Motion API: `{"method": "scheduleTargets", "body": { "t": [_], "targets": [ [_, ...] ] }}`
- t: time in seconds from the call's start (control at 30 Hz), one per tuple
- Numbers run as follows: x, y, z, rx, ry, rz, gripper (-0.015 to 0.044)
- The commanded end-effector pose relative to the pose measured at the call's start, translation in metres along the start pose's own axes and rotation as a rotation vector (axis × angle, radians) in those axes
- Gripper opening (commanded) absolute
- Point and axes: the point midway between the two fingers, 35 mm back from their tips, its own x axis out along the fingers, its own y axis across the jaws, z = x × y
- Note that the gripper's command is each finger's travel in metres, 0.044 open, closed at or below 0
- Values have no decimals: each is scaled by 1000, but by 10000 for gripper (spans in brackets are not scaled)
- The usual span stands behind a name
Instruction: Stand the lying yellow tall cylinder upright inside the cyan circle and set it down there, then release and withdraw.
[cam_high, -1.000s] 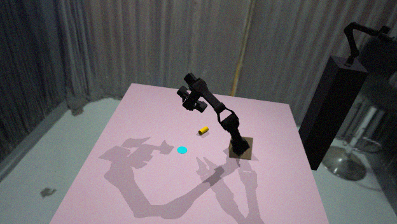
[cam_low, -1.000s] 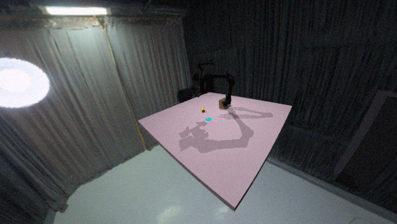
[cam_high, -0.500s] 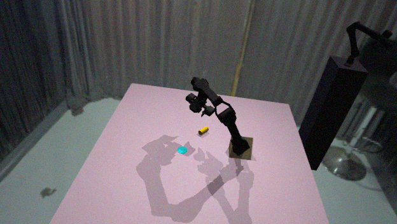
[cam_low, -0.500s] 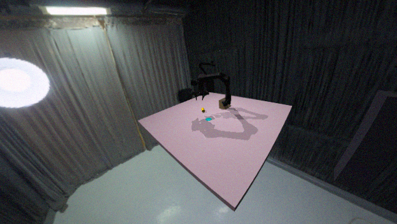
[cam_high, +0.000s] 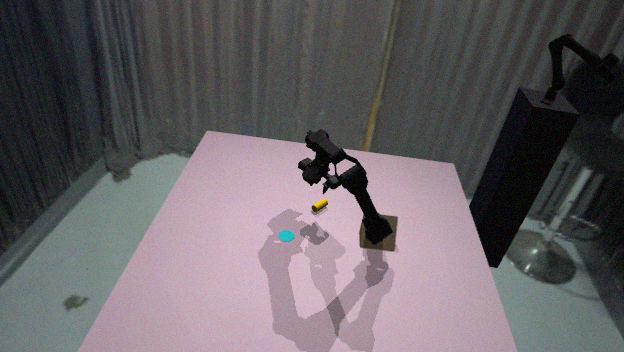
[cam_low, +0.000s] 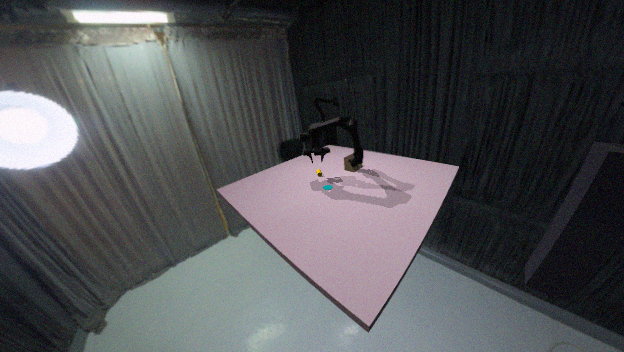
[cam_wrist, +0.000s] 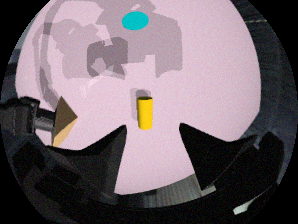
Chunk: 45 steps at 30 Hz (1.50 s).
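The yellow tall cylinder (cam_high: 320, 205) (cam_low: 319, 173) (cam_wrist: 145, 113) lies on its side on the pink table. The flat cyan circle (cam_high: 286, 236) (cam_low: 327, 188) (cam_wrist: 135, 20) lies apart from it, nearer to the top view. My gripper (cam_low: 317, 161) (cam_wrist: 153, 127) is open and empty, above the table near the cylinder. In the wrist view the cylinder shows beyond and between the two dark fingertips, with its long side running up the view. In the top view the fingers are partly hidden by the arm's own parts.
The arm's base stands on a brown block (cam_high: 393, 234) (cam_low: 350, 163) (cam_wrist: 65, 120), to the right of the cylinder in the top and exterior views. The arm's shadows fall across the pink table (cam_high: 200, 260) (cam_low: 320, 250) and over the cyan circle. A dark pillar (cam_high: 517, 175) with another arm stands beyond the table's right edge.
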Motion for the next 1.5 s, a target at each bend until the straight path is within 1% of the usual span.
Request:
{"method": "scheduleTargets", "body": {
  "t": [0.0, 0.17, 0.27, 0.53, 0.73, 1.47],
  "targets": [
    [36, 2, 1, 9, -10, 25, 309],
    [83, 8, 2, 8, -13, 27, 309],
    [89, 9, 2, 8, -14, 28, 309],
    [89, 9, 2, 8, -14, 28, 105],
    [85, 8, 2, 8, -13, 28, 105],
    [16, 2, 1, 10, -9, 26, 105]
  ]
}}
